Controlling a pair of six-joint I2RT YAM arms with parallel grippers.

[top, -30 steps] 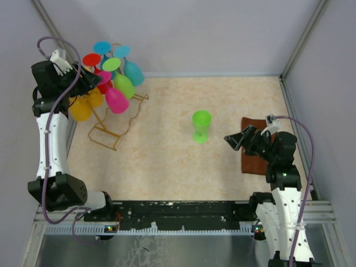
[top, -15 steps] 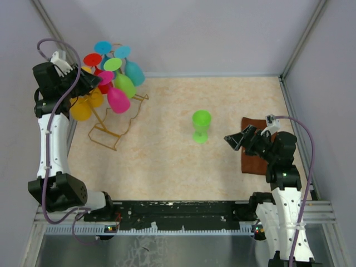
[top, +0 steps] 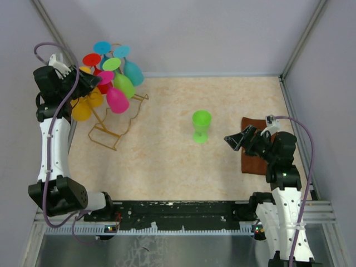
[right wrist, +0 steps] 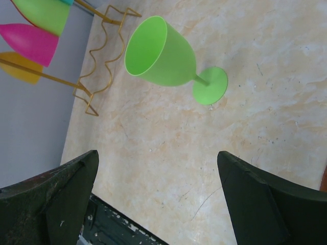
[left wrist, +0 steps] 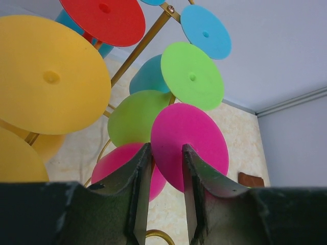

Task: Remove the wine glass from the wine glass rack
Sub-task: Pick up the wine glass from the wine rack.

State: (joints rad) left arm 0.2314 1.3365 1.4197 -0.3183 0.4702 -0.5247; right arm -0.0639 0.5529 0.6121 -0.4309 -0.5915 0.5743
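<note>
The wine glass rack (top: pixel 118 132) is a golden wire stand at the far left, its rod also in the left wrist view (left wrist: pixel 143 48). Several coloured glasses hang on it upside down, among them a pink glass (top: pixel 117 100) with its round foot (left wrist: pixel 196 143). My left gripper (top: pixel 92 83) is up at the hanging glasses. Its jaws (left wrist: pixel 166 149) stand a narrow gap apart, with the pink foot's edge just beyond the tips and nothing clamped. A green wine glass (top: pixel 201 127) stands upright on the table. My right gripper (top: pixel 233 139) is wide open and empty, well above the table to its right.
A brown cloth (top: pixel 253 153) lies at the right under my right arm. Yellow (left wrist: pixel 48 81), red (left wrist: pixel 104 18), green (left wrist: pixel 191 76) and blue (left wrist: pixel 204 33) glass feet crowd around my left gripper. The enclosure walls stand close behind the rack.
My left arm's wrist has shifted slightly beside the rack. The glasses, the green glass and my right arm have not moved.
</note>
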